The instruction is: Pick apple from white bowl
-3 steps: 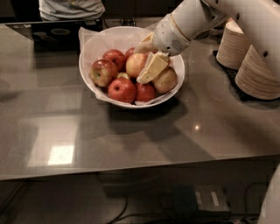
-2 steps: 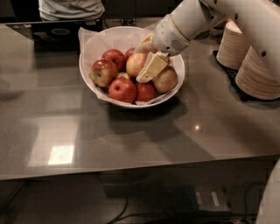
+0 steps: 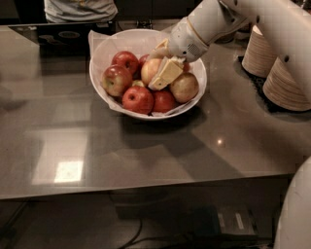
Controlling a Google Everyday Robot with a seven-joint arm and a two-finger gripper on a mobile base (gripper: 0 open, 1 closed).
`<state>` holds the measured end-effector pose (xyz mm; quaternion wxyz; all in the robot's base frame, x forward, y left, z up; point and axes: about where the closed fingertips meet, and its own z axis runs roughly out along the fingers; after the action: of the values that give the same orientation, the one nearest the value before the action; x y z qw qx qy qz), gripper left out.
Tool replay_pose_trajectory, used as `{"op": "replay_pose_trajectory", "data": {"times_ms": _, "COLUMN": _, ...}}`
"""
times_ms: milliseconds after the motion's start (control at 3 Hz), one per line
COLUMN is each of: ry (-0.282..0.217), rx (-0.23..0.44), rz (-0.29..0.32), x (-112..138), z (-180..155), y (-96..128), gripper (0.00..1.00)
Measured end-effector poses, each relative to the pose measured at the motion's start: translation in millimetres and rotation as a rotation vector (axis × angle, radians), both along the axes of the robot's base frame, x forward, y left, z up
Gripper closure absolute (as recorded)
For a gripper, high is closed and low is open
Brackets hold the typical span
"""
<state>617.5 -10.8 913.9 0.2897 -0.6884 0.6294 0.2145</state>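
Note:
The white bowl (image 3: 193, 104) stands on the grey table, lined with crinkled white paper and holding several apples. The pale yellow-orange apple (image 3: 149, 69) lies in the middle of the bowl, between deep red apples and a duller tan-yellow apple (image 3: 184, 87). My gripper (image 3: 159, 64) reaches down into the bowl from the upper right. Its cream fingers (image 3: 166, 73) straddle the pale apple, one on its right side and one behind it, and press against it. The apple still rests among the others.
Two stacks of beige paper plates (image 3: 286, 80) stand on a dark mat at the right. A person's torso (image 3: 80, 8) is behind the table's far edge. A dark tray (image 3: 58, 35) lies at the far left. The table's front edge (image 3: 146, 192) runs along the bottom.
Almost nothing differs. The gripper stays on the pale apple at the same place in the bowl, and the apples have not shifted.

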Motion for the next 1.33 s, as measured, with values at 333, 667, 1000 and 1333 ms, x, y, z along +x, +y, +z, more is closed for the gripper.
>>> {"op": "replay_pose_trajectory", "data": {"times_ms": 333, "ry": 0.000, "rx": 0.000, "rz": 0.000, "x": -0.2, "z": 2.9, "y": 0.6, "gripper": 0.82}}
{"op": "replay_pose_trajectory", "data": {"times_ms": 667, "ry": 0.000, "rx": 0.000, "rz": 0.000, "x": -0.2, "z": 2.9, "y": 0.6, "gripper": 1.00}}
{"op": "replay_pose_trajectory", "data": {"times_ms": 1000, "ry": 0.000, "rx": 0.000, "rz": 0.000, "x": -0.2, "z": 2.9, "y": 0.6, "gripper": 1.00}}
{"op": "replay_pose_trajectory", "data": {"times_ms": 1333, "ry": -0.002, "rx": 0.000, "rz": -0.001, "x": -0.6, "z": 4.6, "y": 0.4, "gripper": 1.00}}
